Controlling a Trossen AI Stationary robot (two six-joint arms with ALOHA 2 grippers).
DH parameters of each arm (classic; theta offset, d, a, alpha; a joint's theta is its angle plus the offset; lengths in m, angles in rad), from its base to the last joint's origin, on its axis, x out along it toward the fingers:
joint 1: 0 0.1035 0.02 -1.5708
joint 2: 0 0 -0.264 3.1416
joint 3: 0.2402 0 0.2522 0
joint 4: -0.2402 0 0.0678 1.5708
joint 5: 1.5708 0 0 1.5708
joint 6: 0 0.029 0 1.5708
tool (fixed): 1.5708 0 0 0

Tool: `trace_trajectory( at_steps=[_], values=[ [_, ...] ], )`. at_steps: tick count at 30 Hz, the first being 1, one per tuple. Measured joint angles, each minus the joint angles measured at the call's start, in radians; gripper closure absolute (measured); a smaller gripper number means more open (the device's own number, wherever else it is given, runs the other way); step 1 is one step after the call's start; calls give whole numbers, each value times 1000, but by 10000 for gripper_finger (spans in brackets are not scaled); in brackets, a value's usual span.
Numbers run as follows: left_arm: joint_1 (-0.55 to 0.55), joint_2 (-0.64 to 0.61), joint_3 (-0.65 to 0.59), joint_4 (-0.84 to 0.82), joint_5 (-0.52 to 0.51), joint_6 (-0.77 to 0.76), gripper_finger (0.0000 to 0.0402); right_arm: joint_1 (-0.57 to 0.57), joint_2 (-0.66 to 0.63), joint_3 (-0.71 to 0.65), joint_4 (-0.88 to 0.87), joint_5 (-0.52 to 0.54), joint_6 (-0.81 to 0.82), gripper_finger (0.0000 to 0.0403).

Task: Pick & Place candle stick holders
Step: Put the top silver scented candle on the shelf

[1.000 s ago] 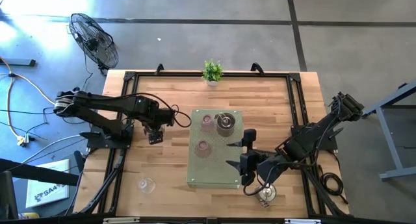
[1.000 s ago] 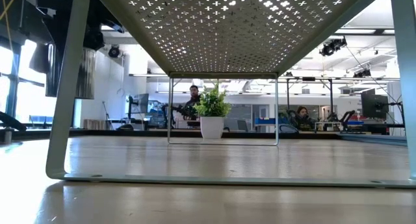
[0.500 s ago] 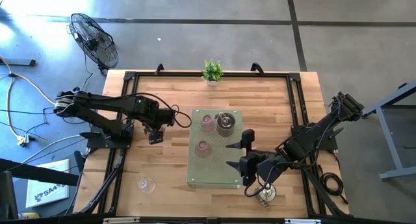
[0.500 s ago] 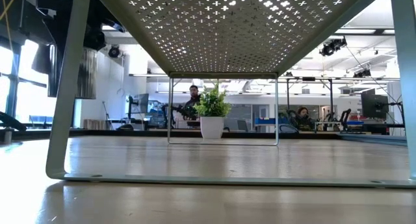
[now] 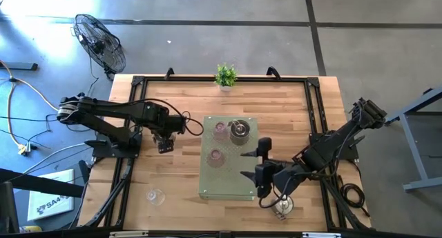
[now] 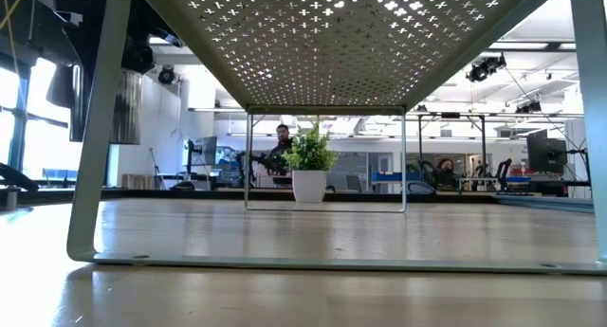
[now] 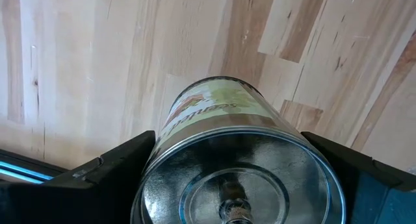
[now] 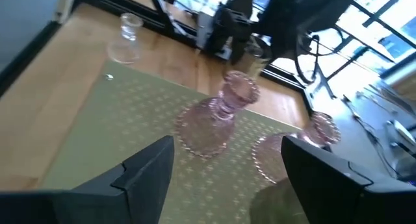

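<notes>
Your left gripper [image 5: 164, 143], at centre-left of the high view, is clamped around a silvery metal holder [image 7: 237, 165]; it looks rigid and slick, so hold its side walls. Your right gripper [image 5: 249, 164], jaws apart and empty, hovers over the green tray [image 5: 227, 186]. 2 pink glass holders [image 8: 218, 117] sit just ahead of it: fragile, take the stem.

A small green potted plant [image 5: 225, 76] stands at the table's far edge; a black floor fan [image 5: 100, 43] stands beyond the far-left corner.
</notes>
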Motion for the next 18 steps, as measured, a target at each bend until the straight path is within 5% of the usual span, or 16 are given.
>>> trace_trajectory(
  at_steps=[5,11,18],
  values=[
    [0,0,0,0,1,0,54,0,0,0,-20,49,31,96],
    [0,0,0,-1,10,0,54,0,0,0,-26,70,42,14],
    [0,0,0,-2,10,0,54,-6,0,0,-52,106,104,14]
  ],
)
